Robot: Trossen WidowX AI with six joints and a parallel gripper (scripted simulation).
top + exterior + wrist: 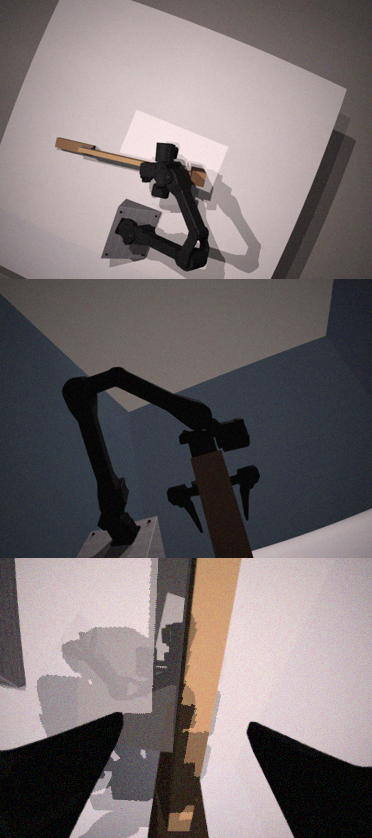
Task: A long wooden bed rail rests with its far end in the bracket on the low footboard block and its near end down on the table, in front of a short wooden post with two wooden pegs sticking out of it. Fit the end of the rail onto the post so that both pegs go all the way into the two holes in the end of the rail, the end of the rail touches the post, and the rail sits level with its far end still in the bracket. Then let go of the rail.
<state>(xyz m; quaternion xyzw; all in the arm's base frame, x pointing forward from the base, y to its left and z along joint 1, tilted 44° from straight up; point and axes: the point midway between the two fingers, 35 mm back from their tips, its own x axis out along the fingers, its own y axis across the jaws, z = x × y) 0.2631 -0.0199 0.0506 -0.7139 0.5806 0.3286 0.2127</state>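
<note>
The tan rail [117, 158] [215, 623] runs from the footboard block [67, 144] towards the post [198, 179] [220, 501]. Its far end lies at the bracket [87, 146] on the block; how well it is seated is too small to tell. My gripper [224, 525] [187, 723] is open and empty above the near part of the rail, with a fingertip on each side in the wrist view and a gap to both. The arm hides the near end in the top view, and it is in dark shadow in the wrist view. The pegs, the joint and the rail's level cannot be made out.
The grey base plate [112, 240] [9, 618] is on the near side of the rail. The arm [189, 207] [144, 393] bends over from it to the rail. Shadows of the arm and rail cross the white table [90, 74].
</note>
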